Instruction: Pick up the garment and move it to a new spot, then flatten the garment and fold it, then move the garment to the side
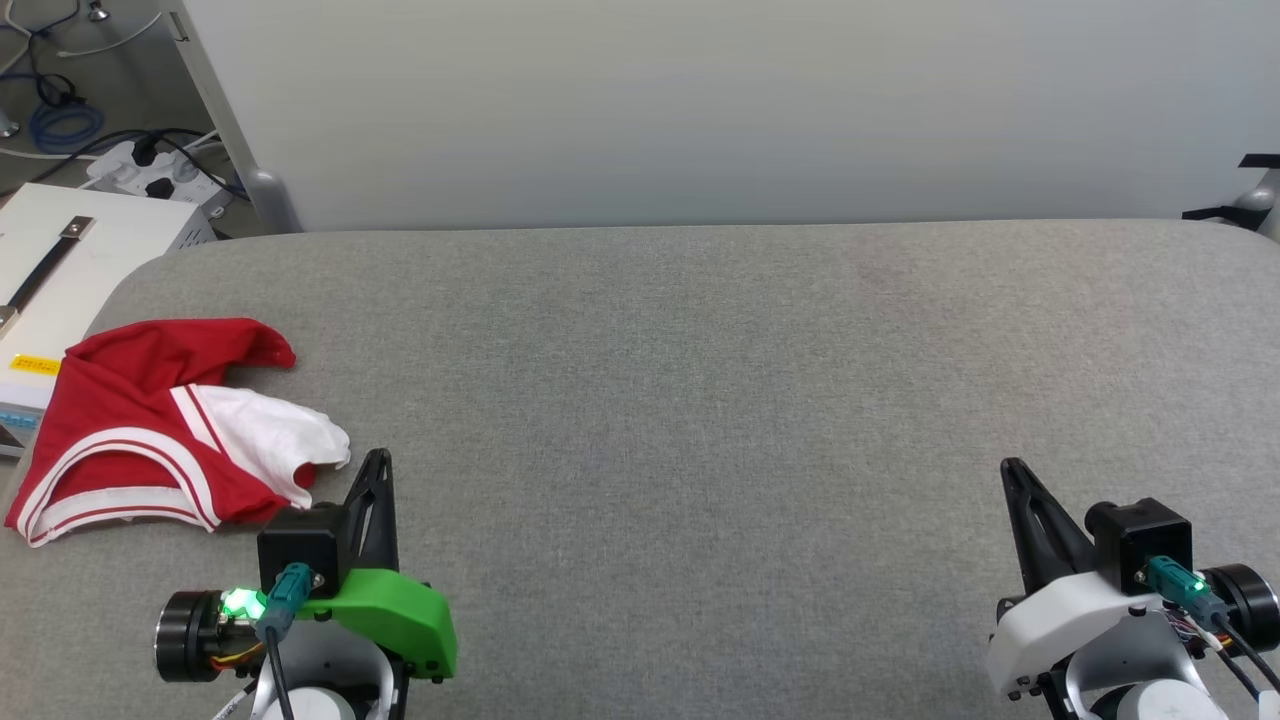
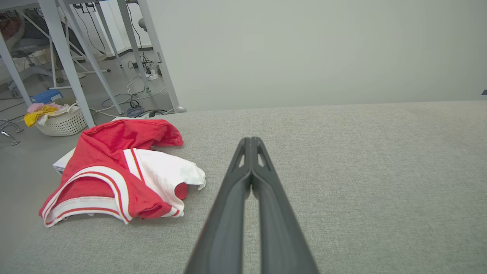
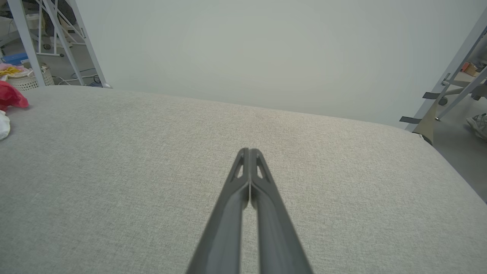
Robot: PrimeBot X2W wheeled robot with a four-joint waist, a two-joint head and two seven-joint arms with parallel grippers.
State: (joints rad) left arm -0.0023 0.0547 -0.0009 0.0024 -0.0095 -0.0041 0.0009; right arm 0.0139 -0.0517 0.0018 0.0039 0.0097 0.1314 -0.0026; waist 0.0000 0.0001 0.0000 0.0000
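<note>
Claws on both arms are closed, fingers pressed together, and neither grips anything.

Far left: the garment (image 1: pixel 150 430) lies in a crumpled heap on the grey table (image 1: pixel 700 330), close to its left edge. Red body fabric, one white sleeve and the striped trim are exposed.

Left claw (image 1: pixel 376 462) sits just beside the heap, on its right, apart from the cloth. The left wrist view confirms the gap between the claw (image 2: pixel 251 141) and the garment (image 2: pixel 114 171).

Centre: bare table surface, available as a laying-out area.

Right claw (image 1: pixel 1010 468) sits well apart from the garment, low over the near right of the table.

Task status, as judged: no step is complete. Pick-up, relocation, flattening, folding and moving aside all remain.

Limits of view:
- No lettering is visible; the printed front is probably folded under or inward.
- The second sleeve and the neck opening cannot be identified in the heap.
- The right wrist view cuts the garment (image 3: pixel 9 97) off at its left border.
</note>
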